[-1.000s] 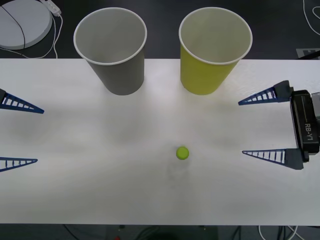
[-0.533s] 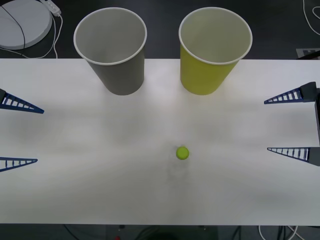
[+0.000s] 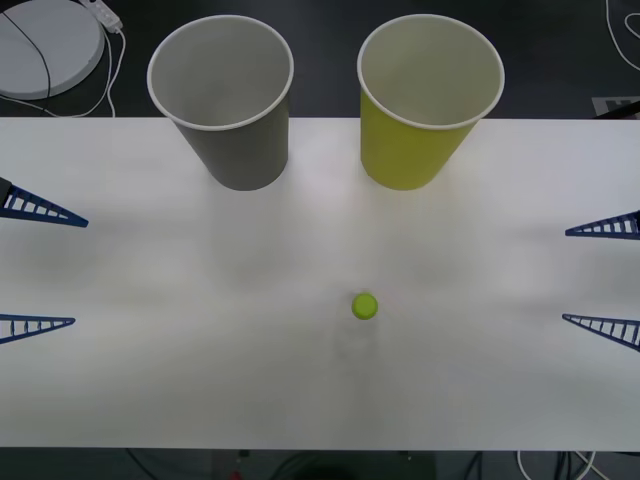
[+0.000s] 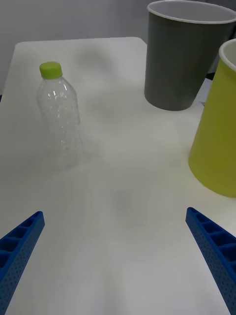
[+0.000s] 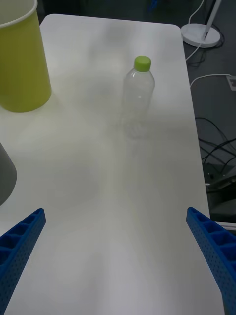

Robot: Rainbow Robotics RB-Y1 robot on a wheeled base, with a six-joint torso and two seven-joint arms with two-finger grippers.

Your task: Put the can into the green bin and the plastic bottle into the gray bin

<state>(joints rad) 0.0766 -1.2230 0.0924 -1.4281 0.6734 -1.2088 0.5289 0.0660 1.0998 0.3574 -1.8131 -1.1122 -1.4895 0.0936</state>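
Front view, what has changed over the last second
The right gripper, open and empty, drew back toward the table's right edge. The left gripper, the plastic bottle, the gray bin and the green bin stayed put.
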